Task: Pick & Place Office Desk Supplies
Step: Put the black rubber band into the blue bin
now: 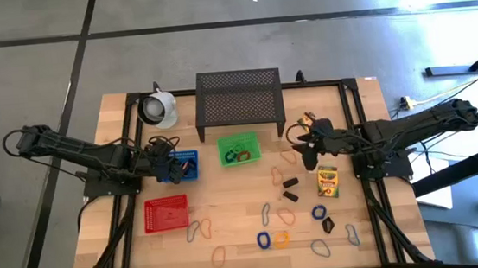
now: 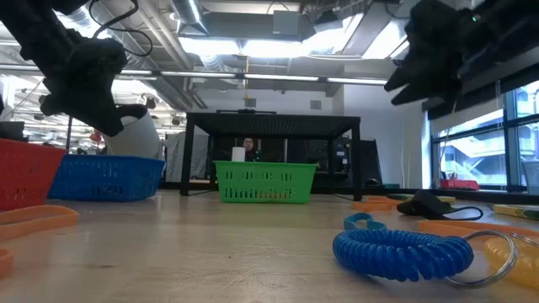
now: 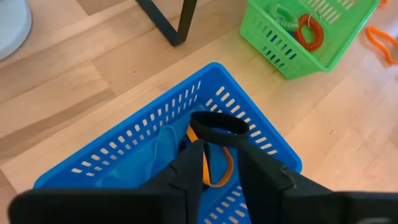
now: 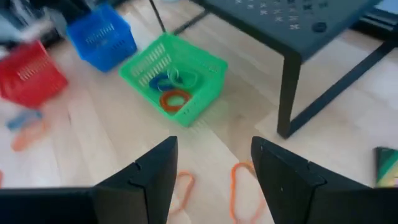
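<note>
My left gripper (image 1: 175, 163) hangs over the blue basket (image 3: 155, 124), fingers a little apart and pointing steeply down into it. A black rubber-band loop (image 3: 217, 122) sits right at its fingertips, above an orange band (image 3: 214, 168) and a blue one (image 3: 163, 144) in the basket. My right gripper (image 4: 214, 149) stands open above the table right of the green basket (image 1: 239, 150), nothing between its fingers; two orange bands (image 4: 239, 186) lie on the wood below it. Several more bands, black clips (image 1: 289, 190) and a crayon box (image 1: 327, 181) lie across the near right of the table. My left gripper comes at the black loop from above, slanting down into the blue basket. The loop lies across both fingertips (image 3: 193, 149), over the basket's inside. I cannot tell whether the fingers still touch it.
A red basket (image 1: 166, 212) stands near the front left. The black mesh stand (image 1: 238, 97) and a white cup-like object (image 1: 160, 108) are at the far side. The green basket (image 4: 174, 68) holds coiled bands. Bare wood lies between the red basket and the scattered items.
</note>
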